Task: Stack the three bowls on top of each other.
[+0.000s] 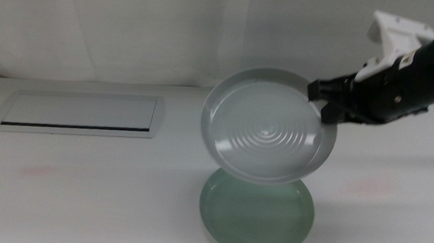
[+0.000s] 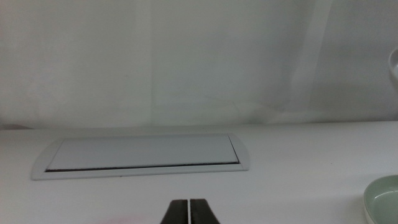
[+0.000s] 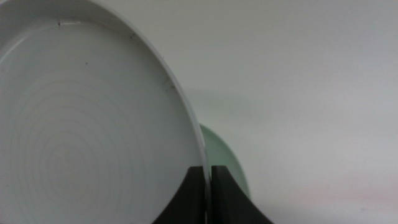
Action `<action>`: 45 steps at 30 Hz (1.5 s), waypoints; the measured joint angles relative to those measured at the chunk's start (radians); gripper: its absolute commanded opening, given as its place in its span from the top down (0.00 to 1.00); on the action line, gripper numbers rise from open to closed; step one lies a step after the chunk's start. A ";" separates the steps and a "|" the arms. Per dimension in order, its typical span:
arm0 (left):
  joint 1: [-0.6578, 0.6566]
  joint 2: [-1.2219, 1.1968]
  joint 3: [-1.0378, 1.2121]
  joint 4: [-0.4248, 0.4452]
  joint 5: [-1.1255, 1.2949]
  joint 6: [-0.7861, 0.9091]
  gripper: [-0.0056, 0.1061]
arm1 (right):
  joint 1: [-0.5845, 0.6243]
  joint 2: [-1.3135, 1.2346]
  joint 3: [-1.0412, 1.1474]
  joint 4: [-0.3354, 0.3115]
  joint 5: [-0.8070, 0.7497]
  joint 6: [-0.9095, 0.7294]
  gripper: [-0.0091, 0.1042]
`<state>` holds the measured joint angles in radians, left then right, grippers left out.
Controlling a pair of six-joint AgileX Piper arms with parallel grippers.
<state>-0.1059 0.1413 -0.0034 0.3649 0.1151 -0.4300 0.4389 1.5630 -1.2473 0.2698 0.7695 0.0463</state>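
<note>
The middle and right wrist views show us the right gripper clamping the tilted grey bowl by its rim above the mint green bowl, seemingly empty. The left gripper waits, jaws closed.

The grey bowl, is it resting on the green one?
No, the right gripper holds the grey bowl tilted in the air above the green bowl.

Right claw clamped, raised.
</note>
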 measured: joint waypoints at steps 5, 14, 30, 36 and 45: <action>0.000 0.000 0.000 0.000 -0.005 0.000 0.98 | 0.004 0.002 0.109 0.023 -0.067 0.002 0.94; 0.000 0.000 0.000 0.000 -0.011 0.000 0.98 | 0.010 0.081 0.179 0.058 -0.147 0.002 0.94; 0.000 0.000 0.000 0.000 -0.011 0.000 0.98 | 0.066 0.247 0.179 0.069 -0.190 0.002 0.94; 0.000 0.000 0.000 0.000 -0.011 0.000 0.98 | 0.066 0.251 0.179 0.019 -0.184 0.030 0.94; 0.000 0.000 0.000 0.000 -0.011 0.000 0.98 | 0.066 0.251 0.179 -0.021 -0.163 0.036 0.89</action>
<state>-0.1059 0.1413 -0.0034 0.3649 0.1036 -0.4300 0.5051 1.8136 -1.0681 0.2491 0.6062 0.0820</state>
